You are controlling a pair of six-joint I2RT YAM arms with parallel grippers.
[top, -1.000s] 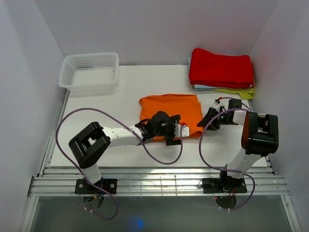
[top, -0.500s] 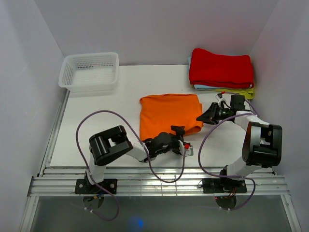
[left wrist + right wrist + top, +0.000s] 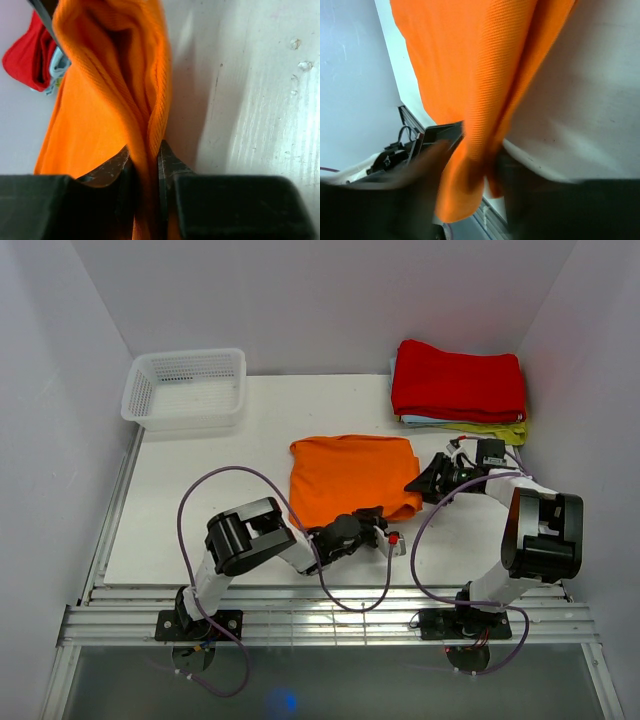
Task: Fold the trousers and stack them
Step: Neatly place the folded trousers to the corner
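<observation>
Two changes stand out against a second ago. The left arm, then stretched across the cloth with its gripper open above the orange fabric, has come down and folded its elbow in. The left gripper (image 3: 383, 531) now sits at the near right edge of the trousers (image 3: 345, 475). The right gripper (image 3: 418, 484), which was already at the cloth's right side, has risen a little and stays by the near right corner.

The trousers themselves have barely shifted. They lie as a folded orange rectangle in the middle of the white table (image 3: 230, 460), well apart from the white mesh basket (image 3: 185, 388) at the far left and the stack topped by red folded cloth (image 3: 458, 380) at the far right.

From the left wrist, a raised fold of the trousers (image 3: 100, 115) runs down between the fingers, pinched tight from both sides. The right wrist view is blurred, but a bunched edge of the trousers (image 3: 470, 65) passes between the dark fingers, which stand open on either side of it.
</observation>
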